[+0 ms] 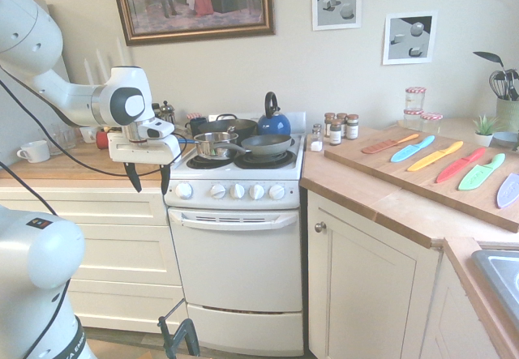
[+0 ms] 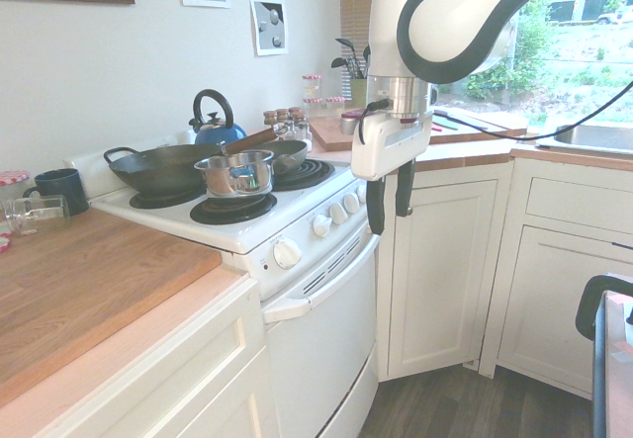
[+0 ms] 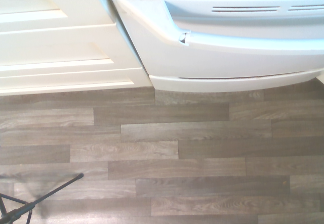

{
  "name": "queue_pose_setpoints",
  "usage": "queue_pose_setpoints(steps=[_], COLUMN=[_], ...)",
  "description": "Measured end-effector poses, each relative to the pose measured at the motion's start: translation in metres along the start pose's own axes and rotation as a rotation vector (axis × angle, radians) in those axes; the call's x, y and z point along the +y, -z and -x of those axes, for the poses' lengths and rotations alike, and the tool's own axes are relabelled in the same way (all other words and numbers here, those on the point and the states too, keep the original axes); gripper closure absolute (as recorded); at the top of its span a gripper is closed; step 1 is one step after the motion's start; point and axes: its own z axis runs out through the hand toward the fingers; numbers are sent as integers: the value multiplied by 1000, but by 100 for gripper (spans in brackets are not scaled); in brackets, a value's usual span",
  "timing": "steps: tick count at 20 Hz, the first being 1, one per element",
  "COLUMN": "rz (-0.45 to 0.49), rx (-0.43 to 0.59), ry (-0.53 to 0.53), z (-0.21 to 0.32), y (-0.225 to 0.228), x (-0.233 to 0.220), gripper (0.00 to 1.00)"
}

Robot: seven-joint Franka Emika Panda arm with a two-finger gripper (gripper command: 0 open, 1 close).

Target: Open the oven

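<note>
Standing apart from each other and pointing down, the two fingers of the claw (image 1: 150, 185) are well open, with nothing between them. The oven (image 1: 235, 262) is set between the drawers (image 1: 122, 254) and the cabinet (image 1: 361, 282), its door shut; the claw hangs near its drawer-side end, not gripping the handle (image 1: 235, 223).

From here I'd worry about a descent that lands the fingertips on the handle's top instead of straddling it. Coming in too high, they could catch a knob (image 1: 217, 190) and turn it. A grip near the handle's end might slip off, and a straight pull, ignoring the door's hinge, could strain or lose it. A hard jolt might also shift the saucepan (image 1: 215, 144) on the front burner.

Across the arm's dark band (image 1: 75, 344) I make out part of "EMIKA". The spice jars' (image 1: 335, 131) labels are too small to read, and I see no legible brand on the oven.
</note>
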Motion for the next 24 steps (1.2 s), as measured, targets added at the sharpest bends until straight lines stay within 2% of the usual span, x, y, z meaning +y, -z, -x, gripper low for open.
queue_pose_setpoints(steps=[3,6,13,17,24], rz=[0,-40,-79,-117,-146], rx=[-2,50,126,166,181], ry=[-11,-81,-120,-155,-124], z=[-1,-8,-61,-99,-140], y=[-4,-20,-111,-147,-176], x=[2,2,16,7,-18], gripper=[0,0,0,0,0])
